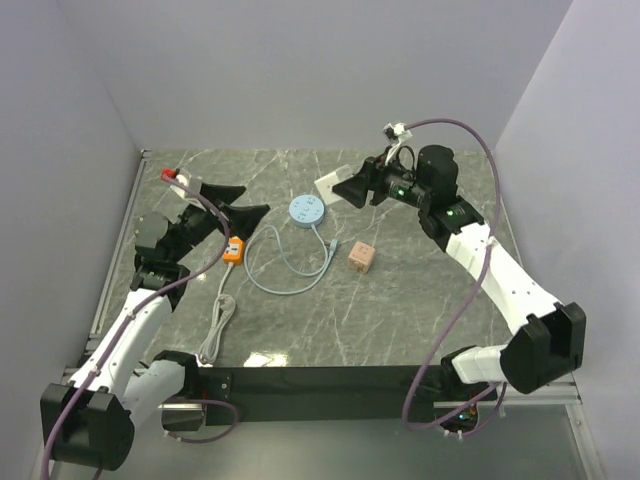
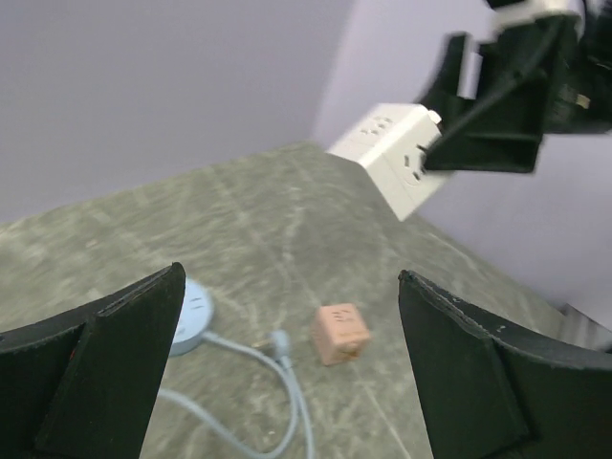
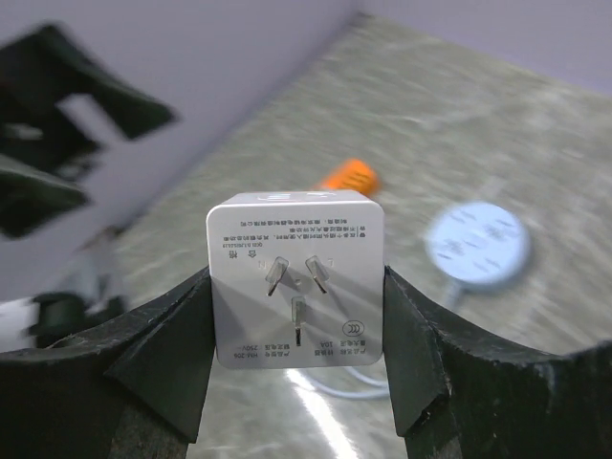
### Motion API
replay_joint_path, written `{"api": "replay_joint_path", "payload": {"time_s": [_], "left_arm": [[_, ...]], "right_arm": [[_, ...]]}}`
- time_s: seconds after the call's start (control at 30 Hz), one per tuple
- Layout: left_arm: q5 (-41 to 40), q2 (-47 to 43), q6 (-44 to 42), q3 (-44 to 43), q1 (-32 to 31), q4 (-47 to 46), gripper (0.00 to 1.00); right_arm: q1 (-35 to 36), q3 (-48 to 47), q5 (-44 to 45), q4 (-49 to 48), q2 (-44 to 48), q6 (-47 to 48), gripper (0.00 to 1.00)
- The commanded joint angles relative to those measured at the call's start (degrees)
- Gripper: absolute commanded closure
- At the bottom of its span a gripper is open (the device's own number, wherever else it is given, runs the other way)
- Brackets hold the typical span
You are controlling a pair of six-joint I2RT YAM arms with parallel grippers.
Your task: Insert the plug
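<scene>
While the two arms lean in from the near edge of the big grey marble table [image 1: 400,310], each one is doing something different. The right gripper [image 1: 343,192] is closed part way. Its two black jaws press the sides of a white square plastic plug block [image 3: 295,239] and hold it up in the air over the far side of the table. The block's three metal pins point back at the right wrist, not out ahead. The left gripper [image 1: 254,198] is wide open and holds nothing.

A round pale blue disc [image 1: 307,210] lies between the grippers. Near the left gripper lies a small orange plastic piece [image 1: 233,250], with its white cord [image 1: 215,325] running toward the near edge. I think it is the socket, but I cannot see its holes. It sits left of the block, lower down, closer to the left arm. I think the pins must turn to face it first. A little pink cube [image 1: 361,257] sits nearby.
</scene>
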State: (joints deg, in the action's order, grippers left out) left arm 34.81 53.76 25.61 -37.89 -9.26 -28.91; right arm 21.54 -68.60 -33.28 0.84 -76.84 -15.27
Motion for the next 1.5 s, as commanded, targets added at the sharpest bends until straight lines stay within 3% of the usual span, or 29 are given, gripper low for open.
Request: {"api": "replay_joint_path", "payload": {"time_s": [0.0,0.13,0.37,0.77,1.0,1.1,1.47], "left_arm": [[11.06,-1.99,2.17,0.97,-3.56,-11.25,0.01],[12.91,-3.66,1.90,1.93,-8.49,-15.36,0.01],[16.96,-2.52,11.39,4.05,-9.64,-27.94,0.00],[16.96,0.65,16.67,3.17,-13.85,-33.32,0.01],[18.10,4.07,26.68,2.56,-14.39,-38.24,0.01],[17.84,4.16,26.95,2.73,-14.47,-38.68,0.01],[15.03,5.92,24.76,1.50,-15.53,-33.76,0.16]], "right_arm": [[1.83,2.85,-14.51,-14.19,3.80,-8.62,1.00],[4.12,5.14,-22.06,-23.15,4.59,-14.08,1.00],[8.16,7.16,-30.96,-40.20,1.87,-24.89,1.00],[11.86,6.81,-30.71,-36.52,2.66,-19.80,1.00],[11.95,5.93,-30.71,-36.35,2.04,-18.48,1.00],[12.03,5.67,-30.97,-36.53,1.87,-18.48,1.00],[11.95,6.64,-31.76,-38.02,0.37,-19.54,1.00]]}}
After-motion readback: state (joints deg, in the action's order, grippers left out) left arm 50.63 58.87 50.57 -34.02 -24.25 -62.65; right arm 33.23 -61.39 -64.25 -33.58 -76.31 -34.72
